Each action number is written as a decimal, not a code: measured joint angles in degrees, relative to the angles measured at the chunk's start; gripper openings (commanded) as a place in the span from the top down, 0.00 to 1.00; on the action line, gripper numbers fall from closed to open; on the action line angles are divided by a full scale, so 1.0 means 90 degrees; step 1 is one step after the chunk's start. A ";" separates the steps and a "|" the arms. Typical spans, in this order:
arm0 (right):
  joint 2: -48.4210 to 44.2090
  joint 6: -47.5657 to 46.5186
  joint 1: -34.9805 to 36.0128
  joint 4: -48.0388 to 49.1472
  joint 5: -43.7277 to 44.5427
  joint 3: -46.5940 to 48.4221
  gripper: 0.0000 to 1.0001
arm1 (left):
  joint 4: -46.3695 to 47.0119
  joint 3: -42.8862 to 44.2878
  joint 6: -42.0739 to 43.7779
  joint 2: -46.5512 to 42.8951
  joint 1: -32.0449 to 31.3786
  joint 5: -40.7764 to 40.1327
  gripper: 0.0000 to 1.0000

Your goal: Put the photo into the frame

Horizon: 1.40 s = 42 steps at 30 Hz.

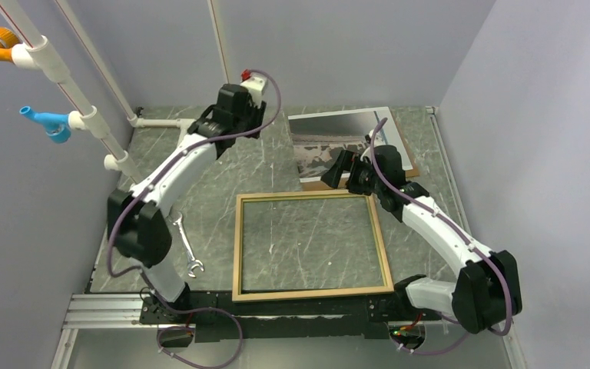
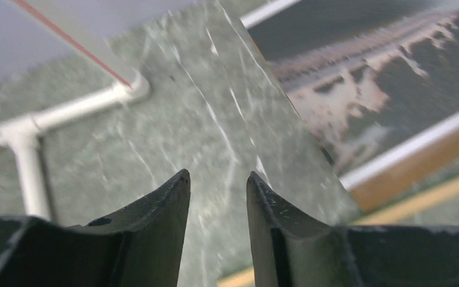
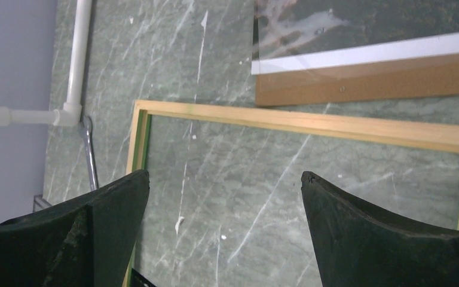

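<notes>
The frame [image 1: 238, 246], light tan wood with an open middle, lies flat in the middle of the table. The photo [image 1: 330, 134], grey sky over a brown-and-white landscape, rests at the back right on a brown backing board [image 1: 409, 157]. My left gripper [image 1: 255, 121] hovers left of the photo, its jaws partly apart with nothing between them [image 2: 216, 176]; the photo [image 2: 382, 78] shows to its right. My right gripper [image 1: 336, 171] hangs wide open over the frame's far rail [image 3: 311, 122], empty [image 3: 224, 176], with the photo's white margin [image 3: 364, 60] just beyond.
A metal wrench [image 1: 187, 246] lies left of the frame. White pipes [image 1: 161, 121] run along the back left corner. Grey walls close in the table on three sides. The backing board [image 3: 364, 84] sticks out under the photo's near edge.
</notes>
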 measured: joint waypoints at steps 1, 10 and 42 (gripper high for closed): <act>-0.0092 0.0002 0.0000 -0.0049 0.0005 -0.0066 0.00 | -0.0049 -0.0304 -0.0214 -0.0294 0.0010 0.0194 0.43; -0.0588 0.0007 0.0000 -0.0505 0.0153 -0.0733 0.00 | -0.0512 -0.2487 -0.1785 -0.1081 0.0197 0.2050 0.23; -0.0289 0.0119 -0.0301 -0.0916 0.0270 -0.0967 0.00 | -0.1693 -0.4928 -0.3541 -0.1292 -0.0376 0.0896 0.83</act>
